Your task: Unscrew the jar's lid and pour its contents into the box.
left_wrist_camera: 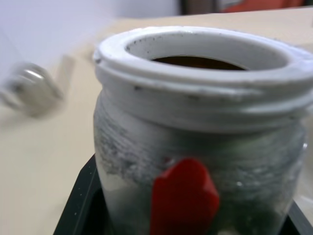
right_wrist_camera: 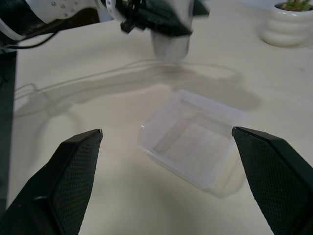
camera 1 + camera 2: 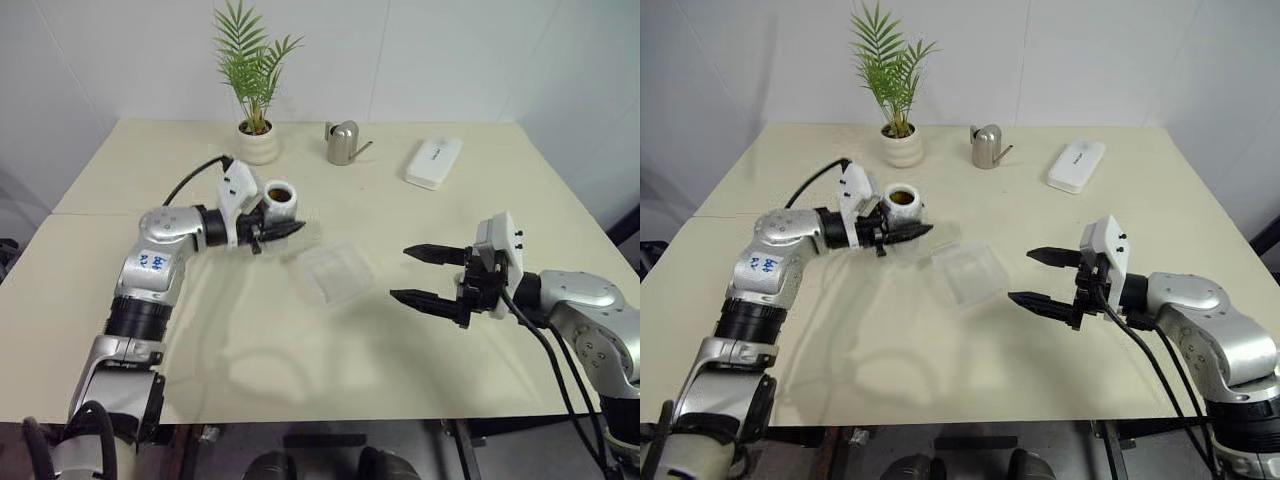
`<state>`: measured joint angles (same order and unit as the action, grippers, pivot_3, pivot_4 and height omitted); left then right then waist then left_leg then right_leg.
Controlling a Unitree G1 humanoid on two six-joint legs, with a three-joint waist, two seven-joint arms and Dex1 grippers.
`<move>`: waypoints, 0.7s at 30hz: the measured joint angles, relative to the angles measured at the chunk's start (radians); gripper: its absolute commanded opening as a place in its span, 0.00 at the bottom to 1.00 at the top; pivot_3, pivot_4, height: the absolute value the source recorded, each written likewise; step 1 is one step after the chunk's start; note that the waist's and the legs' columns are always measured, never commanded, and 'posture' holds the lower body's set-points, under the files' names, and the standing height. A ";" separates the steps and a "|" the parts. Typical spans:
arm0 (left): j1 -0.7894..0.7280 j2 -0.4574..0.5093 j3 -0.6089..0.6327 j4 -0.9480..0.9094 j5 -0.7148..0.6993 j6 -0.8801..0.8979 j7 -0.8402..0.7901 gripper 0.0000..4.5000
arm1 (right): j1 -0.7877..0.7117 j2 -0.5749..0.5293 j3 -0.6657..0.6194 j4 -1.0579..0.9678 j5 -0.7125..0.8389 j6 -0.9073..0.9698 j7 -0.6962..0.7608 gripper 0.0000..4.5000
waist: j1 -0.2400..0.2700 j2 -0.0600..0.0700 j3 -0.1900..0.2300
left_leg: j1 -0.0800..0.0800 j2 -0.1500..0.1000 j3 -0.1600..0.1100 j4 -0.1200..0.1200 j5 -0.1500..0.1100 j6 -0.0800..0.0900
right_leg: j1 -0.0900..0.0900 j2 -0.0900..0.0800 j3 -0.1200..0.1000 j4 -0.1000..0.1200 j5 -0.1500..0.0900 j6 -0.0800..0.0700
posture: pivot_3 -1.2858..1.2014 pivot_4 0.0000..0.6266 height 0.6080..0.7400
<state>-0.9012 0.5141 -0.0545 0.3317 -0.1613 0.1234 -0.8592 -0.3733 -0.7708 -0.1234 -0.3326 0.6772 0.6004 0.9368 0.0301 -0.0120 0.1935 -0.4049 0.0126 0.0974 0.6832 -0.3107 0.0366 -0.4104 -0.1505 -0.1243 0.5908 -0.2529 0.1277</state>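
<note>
My left gripper (image 3: 285, 216) is shut on the jar (image 3: 279, 198), holding it upright above the table at centre left. The jar's mouth is uncapped, and brown contents (image 1: 195, 62) show inside it. The left wrist view shows a red mark on the jar's (image 1: 195, 161) side. The lid is out of view. The clear square box (image 3: 331, 272) lies on the table just right of the jar. My right gripper (image 3: 400, 272) hovers to the right of the box, pointing at it, open with nothing between its fingers. In the right wrist view the box (image 2: 195, 142) lies between its black fingertips (image 2: 78, 161).
A potted palm (image 3: 257, 140), a silver watering can (image 3: 343, 143) and a white oblong case (image 3: 433, 162) stand along the back of the beige table (image 3: 300, 380). White walls rise close behind it.
</note>
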 measured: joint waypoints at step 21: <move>-0.358 0.099 -0.797 0.439 1.604 -0.618 1.533 0.43 | 0.040 0.127 -0.034 0.012 -0.038 -0.042 -0.153 0.99 | -0.003 0.000 0.000 | -0.001 0.002 0.008 -0.002 -0.001 0.003 | -0.004 0.001 0.002 0.000 0.002 -0.001 | 0.52 0.24 1.00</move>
<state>-1.2588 0.6127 -0.8517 0.7703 1.4422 -0.4945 0.6736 -0.3329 -0.6438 -0.1571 -0.3206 0.6396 0.5587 0.7837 0.0268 -0.0123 0.1937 -0.4058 0.0141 0.1051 0.6816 -0.3117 0.0392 -0.4140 -0.1500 -0.1224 0.5907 -0.2514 0.1270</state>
